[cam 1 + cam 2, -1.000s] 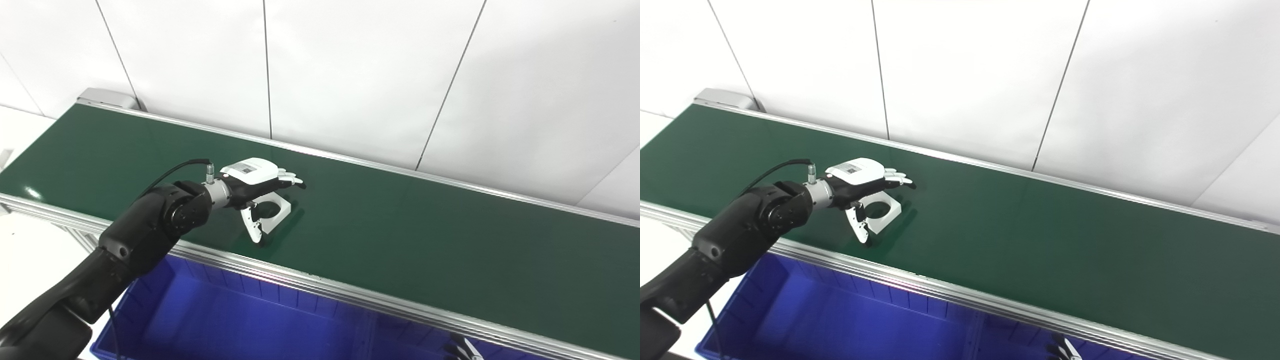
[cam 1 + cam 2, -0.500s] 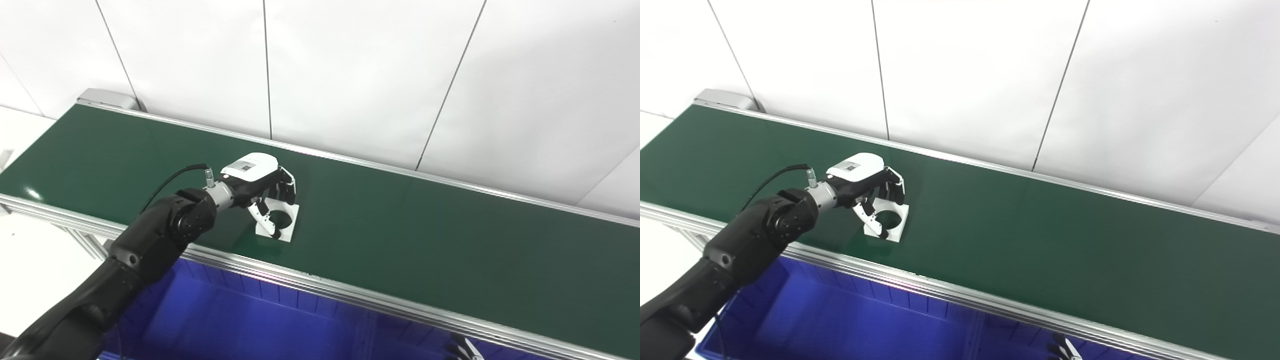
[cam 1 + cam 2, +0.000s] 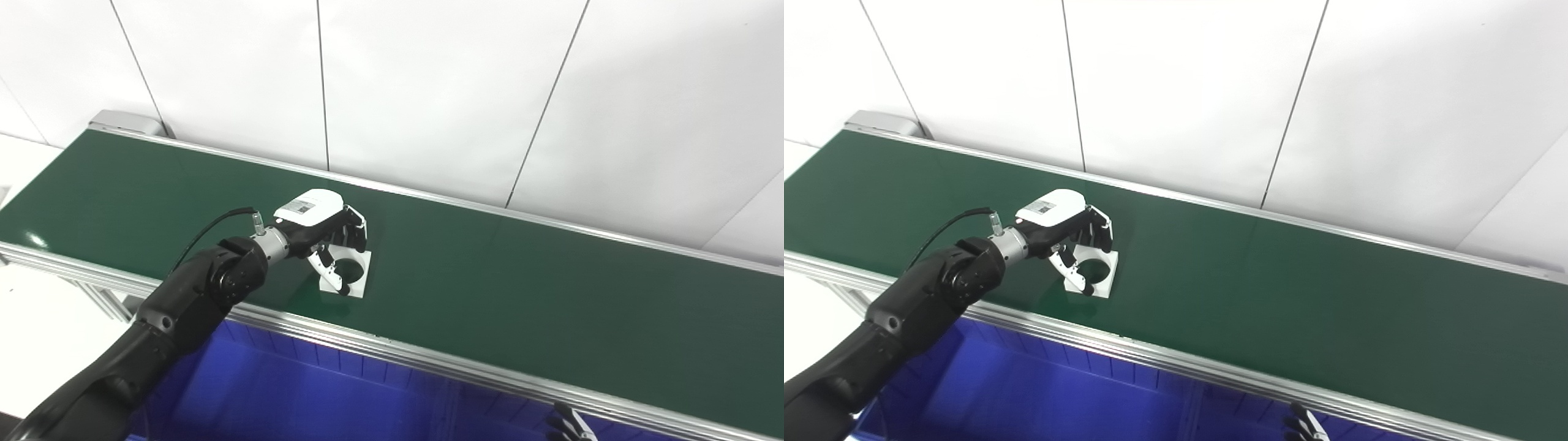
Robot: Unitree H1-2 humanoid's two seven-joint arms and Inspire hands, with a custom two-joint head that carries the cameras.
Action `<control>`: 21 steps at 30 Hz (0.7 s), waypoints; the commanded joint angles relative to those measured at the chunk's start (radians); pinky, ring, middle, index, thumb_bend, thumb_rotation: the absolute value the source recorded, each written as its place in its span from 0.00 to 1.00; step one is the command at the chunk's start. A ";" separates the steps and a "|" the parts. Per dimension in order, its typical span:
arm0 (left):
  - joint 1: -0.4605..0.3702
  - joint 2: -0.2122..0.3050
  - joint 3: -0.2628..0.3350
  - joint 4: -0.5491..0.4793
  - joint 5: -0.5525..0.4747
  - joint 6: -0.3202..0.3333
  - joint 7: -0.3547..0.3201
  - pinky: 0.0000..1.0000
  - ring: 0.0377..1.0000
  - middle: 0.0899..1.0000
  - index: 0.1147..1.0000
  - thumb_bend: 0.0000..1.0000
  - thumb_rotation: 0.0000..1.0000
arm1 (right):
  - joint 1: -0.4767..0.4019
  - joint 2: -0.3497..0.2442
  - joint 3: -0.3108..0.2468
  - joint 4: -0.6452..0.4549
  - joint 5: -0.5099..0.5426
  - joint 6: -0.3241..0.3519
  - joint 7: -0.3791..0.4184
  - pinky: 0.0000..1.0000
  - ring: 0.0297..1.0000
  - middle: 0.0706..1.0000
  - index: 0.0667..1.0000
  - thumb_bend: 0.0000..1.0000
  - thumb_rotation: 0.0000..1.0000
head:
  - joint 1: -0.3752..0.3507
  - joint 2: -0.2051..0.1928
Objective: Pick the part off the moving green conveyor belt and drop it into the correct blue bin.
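A flat white part with a round hole lies on the green conveyor belt, near its front rail. My left hand is shut on it: the fingers curl over the far edge and the thumb lies across its left side, with the tip at the near edge. The part seems to rest on the belt. It also shows in the right eye view. Only the fingertips of my right hand show at the bottom edge, over the blue bin area, so its state is unclear.
A blue bin sits below the belt's front aluminium rail, under my left arm. A second blue bin adjoins it on the right. White wall panels stand right behind the belt.
My left hand went from open above the part to closed around it. Hand and part have shifted a little to the right along the belt. The camera has moved slightly.
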 commanded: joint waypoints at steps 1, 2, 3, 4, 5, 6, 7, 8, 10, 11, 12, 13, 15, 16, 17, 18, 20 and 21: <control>-0.006 0.009 0.032 -0.051 -0.029 -0.015 0.045 0.38 0.37 0.42 0.46 0.50 0.00 | 0.005 0.006 -0.002 -0.025 0.007 -0.044 -0.005 0.66 0.74 0.79 0.86 0.71 0.44 | 0.001 -0.001; -0.002 0.008 0.039 -0.061 -0.033 -0.017 0.049 0.39 0.37 0.42 0.45 0.50 0.00 | 0.005 0.006 -0.002 -0.026 0.006 -0.043 -0.006 0.66 0.74 0.79 0.86 0.71 0.44 | -0.002 0.002; 0.001 0.008 0.042 -0.067 -0.035 -0.018 0.052 0.40 0.37 0.41 0.44 0.50 0.00 | 0.005 0.007 -0.002 -0.026 0.006 -0.043 -0.006 0.66 0.74 0.79 0.86 0.71 0.44 | -0.002 0.002; 0.010 0.006 0.056 -0.082 -0.062 -0.038 0.061 0.40 0.38 0.44 0.43 0.50 0.00 | 0.005 0.006 -0.001 -0.026 0.010 -0.044 -0.004 0.66 0.74 0.79 0.86 0.71 0.44 | -0.003 0.003; 0.017 0.004 0.067 -0.093 -0.082 -0.051 0.066 0.41 0.38 0.45 0.43 0.50 0.00 | 0.006 0.006 -0.001 -0.027 0.014 -0.045 -0.003 0.66 0.74 0.79 0.86 0.71 0.44 | -0.003 0.003; 0.032 -0.001 0.086 -0.121 -0.115 -0.056 0.069 0.41 0.38 0.45 0.42 0.50 0.00 | 0.006 0.006 -0.001 -0.027 0.015 -0.044 -0.002 0.66 0.74 0.79 0.86 0.71 0.44 | -0.003 0.003; 0.046 -0.006 0.103 -0.145 -0.145 -0.067 0.072 0.40 0.39 0.45 0.43 0.50 0.00 | 0.005 0.006 -0.001 -0.025 0.015 -0.046 -0.003 0.66 0.74 0.79 0.86 0.71 0.44 | -0.003 0.003; 0.060 -0.011 0.118 -0.171 -0.173 -0.078 0.074 0.40 0.39 0.44 0.43 0.50 0.00 | 0.005 0.005 -0.001 -0.025 0.013 -0.044 -0.004 0.66 0.74 0.79 0.86 0.71 0.44 | -0.005 0.009; 0.088 -0.022 0.139 -0.224 -0.213 -0.082 0.071 0.40 0.40 0.43 0.44 0.50 0.00 | 0.005 0.004 -0.002 -0.028 0.008 -0.042 -0.004 0.67 0.75 0.80 0.87 0.70 0.44 | -0.007 0.011; 0.104 -0.029 0.148 -0.253 -0.238 -0.080 0.064 0.41 0.40 0.44 0.43 0.50 0.00 | 0.006 0.004 -0.002 -0.029 0.006 -0.042 -0.005 0.67 0.75 0.79 0.87 0.70 0.44 | -0.007 0.011; 0.116 -0.035 0.155 -0.277 -0.257 -0.072 0.056 0.40 0.40 0.44 0.42 0.50 0.00 | 0.006 0.004 -0.002 -0.029 0.006 -0.042 -0.006 0.67 0.74 0.79 0.87 0.70 0.44 | -0.007 0.013; 0.132 -0.039 0.160 -0.310 -0.276 -0.054 0.042 0.40 0.41 0.44 0.42 0.50 0.00 | 0.005 0.004 -0.003 -0.027 0.004 -0.044 -0.007 0.67 0.74 0.79 0.87 0.70 0.44 | -0.007 0.013; 0.153 -0.046 0.166 -0.358 -0.296 -0.021 0.020 0.41 0.41 0.45 0.42 0.50 0.00 | 0.005 0.004 -0.003 -0.026 0.002 -0.047 -0.009 0.67 0.74 0.79 0.86 0.71 0.46 | -0.008 0.015; 0.169 -0.049 0.168 -0.388 -0.309 -0.012 0.010 0.41 0.42 0.45 0.42 0.50 0.00 | 0.006 0.004 -0.003 -0.028 0.003 -0.044 -0.008 0.67 0.74 0.79 0.86 0.71 0.46 | -0.008 0.017; 0.179 -0.051 0.170 -0.408 -0.317 -0.008 0.004 0.38 0.39 0.45 0.43 0.50 0.00 | 0.007 0.005 -0.003 -0.030 0.003 -0.041 -0.007 0.67 0.74 0.79 0.86 0.71 0.47 | -0.008 0.017; 0.195 -0.055 0.173 -0.435 -0.333 0.008 -0.008 0.37 0.38 0.46 0.43 0.50 0.00 | 0.008 0.006 -0.003 -0.033 0.001 -0.038 -0.006 0.67 0.74 0.79 0.86 0.71 0.47 | -0.007 0.020; 0.220 -0.064 0.178 -0.480 -0.351 0.039 -0.025 0.36 0.38 0.46 0.43 0.50 0.00 | 0.010 0.006 -0.003 -0.036 0.002 -0.040 -0.006 0.66 0.73 0.79 0.87 0.71 0.48 | -0.010 0.026; 0.230 -0.068 0.180 -0.499 -0.354 0.053 -0.030 0.34 0.37 0.46 0.43 0.50 0.00 | 0.010 0.006 -0.002 -0.037 0.003 -0.042 -0.005 0.67 0.74 0.79 0.87 0.71 0.47 | -0.010 0.026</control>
